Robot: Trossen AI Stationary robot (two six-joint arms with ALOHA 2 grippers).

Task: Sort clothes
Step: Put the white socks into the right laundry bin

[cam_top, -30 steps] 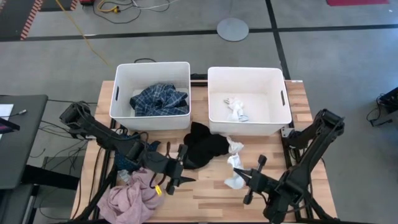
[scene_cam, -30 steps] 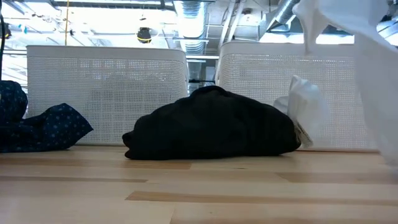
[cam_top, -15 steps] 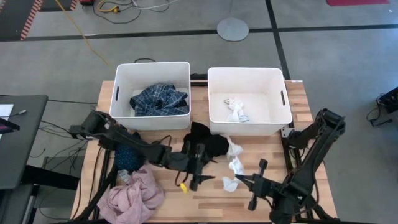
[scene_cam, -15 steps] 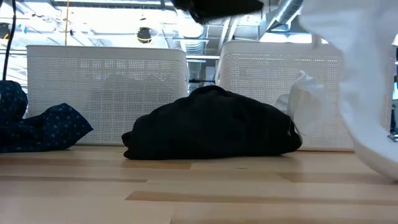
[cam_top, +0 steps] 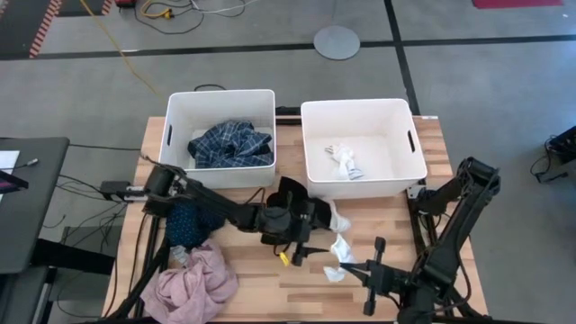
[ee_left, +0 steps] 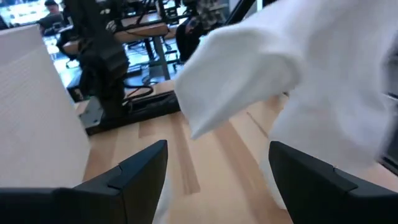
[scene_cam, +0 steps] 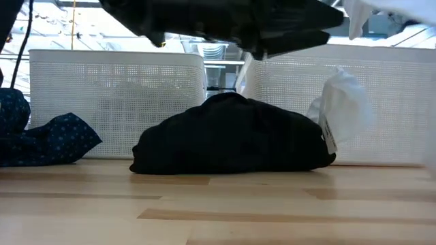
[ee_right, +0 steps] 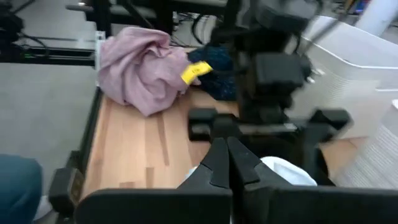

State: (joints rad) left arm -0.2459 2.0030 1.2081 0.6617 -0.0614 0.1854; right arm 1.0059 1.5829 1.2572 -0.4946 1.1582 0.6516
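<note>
High view: left gripper (cam_top: 304, 241), jaws wide, reaches w/ nothing held toward the white cloth hanging from the right gripper; right gripper (cam_top: 353, 269) shut nearby; next, pinch the cloth & take it over.

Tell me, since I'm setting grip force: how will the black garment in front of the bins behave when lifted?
Probably floppy: the black garment lies in a soft, rounded heap with folds, so it should drape and unfold from a pinch. Likely light, as thin fabric. It may drag the white sock resting against it. The left gripper is open above it.
</note>
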